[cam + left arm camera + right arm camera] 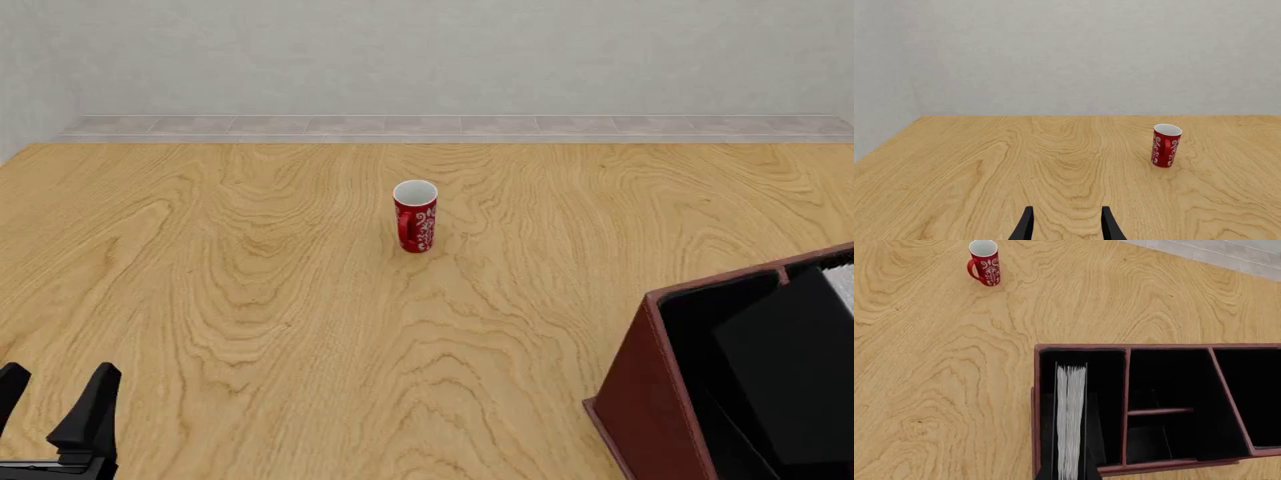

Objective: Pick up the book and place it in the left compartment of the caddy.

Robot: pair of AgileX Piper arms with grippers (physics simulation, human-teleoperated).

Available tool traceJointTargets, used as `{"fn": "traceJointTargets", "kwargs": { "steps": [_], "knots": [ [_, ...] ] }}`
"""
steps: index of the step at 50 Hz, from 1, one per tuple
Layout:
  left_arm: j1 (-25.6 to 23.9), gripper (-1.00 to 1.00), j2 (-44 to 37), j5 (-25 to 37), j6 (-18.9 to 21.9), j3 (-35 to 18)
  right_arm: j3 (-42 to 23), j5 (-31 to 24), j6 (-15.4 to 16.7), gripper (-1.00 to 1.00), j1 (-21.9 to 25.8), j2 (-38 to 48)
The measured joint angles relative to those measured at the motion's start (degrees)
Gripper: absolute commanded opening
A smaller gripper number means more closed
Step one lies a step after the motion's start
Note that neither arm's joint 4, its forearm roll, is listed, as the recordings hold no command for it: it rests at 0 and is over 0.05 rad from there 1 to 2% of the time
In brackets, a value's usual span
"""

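The book (1071,420) stands on edge with its white page edge facing the right wrist camera, inside the left compartment (1109,390) of the caddy (1081,346). It runs down to the frame's lower border, where my right gripper appears shut on its black covers. The fingers are barely distinguishable against the dark interior. From the front, the book (787,370) is a dark slab inside the caddy (651,400) at the near right; the right gripper is outside that frame. My left gripper (1067,224) is open and holds nothing, low at the near left (51,400).
A red cup (416,217) with a white pattern stands upright mid-table, far from both grippers, and also shows as the cup (1165,146) and cup (985,262) in the wrist views. Smaller caddy sections (1174,380) lie across the divider. A wall bounds the table's far edge.
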State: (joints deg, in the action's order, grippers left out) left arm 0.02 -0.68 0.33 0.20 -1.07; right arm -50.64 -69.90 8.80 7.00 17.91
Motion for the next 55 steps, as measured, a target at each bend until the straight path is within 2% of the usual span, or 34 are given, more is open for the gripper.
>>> {"fn": "traceJointTargets", "kwargs": {
  "steps": [55],
  "knots": [
    [0.0,1.0,0.0,0.0,0.0,0.0,5.8,0.0,-1.4,-1.0,-0.7,-1.8]
  ]
}}
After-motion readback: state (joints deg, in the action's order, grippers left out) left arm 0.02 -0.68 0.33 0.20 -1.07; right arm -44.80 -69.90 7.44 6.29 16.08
